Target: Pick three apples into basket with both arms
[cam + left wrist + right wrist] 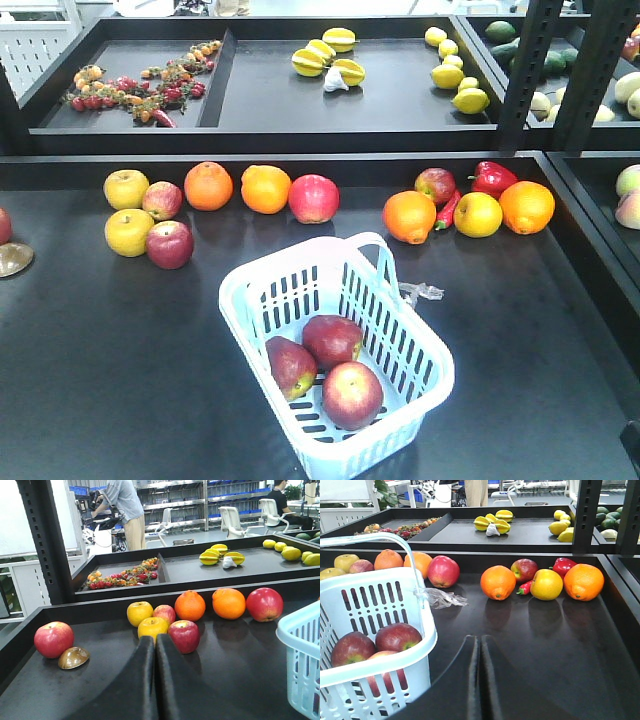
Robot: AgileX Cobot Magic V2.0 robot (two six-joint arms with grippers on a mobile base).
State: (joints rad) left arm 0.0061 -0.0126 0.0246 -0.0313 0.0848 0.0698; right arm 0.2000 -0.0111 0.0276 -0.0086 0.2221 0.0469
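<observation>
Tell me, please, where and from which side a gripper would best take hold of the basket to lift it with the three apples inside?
Probably by the thin loop handle, which stands upright over the far rim of the basket. I would come from above at its top bar, fingers either side of it. The slotted walls are wide and the apples fill the bottom, so the rim offers a poorer hold.

1. In the right wrist view the basket [375,625] is cut off at the left and bottom edges.
2. There, the third apple [382,677] shows through the slots and just over the rim.
3. In the front view, an apple [4,225] is cut by the left edge.
</observation>
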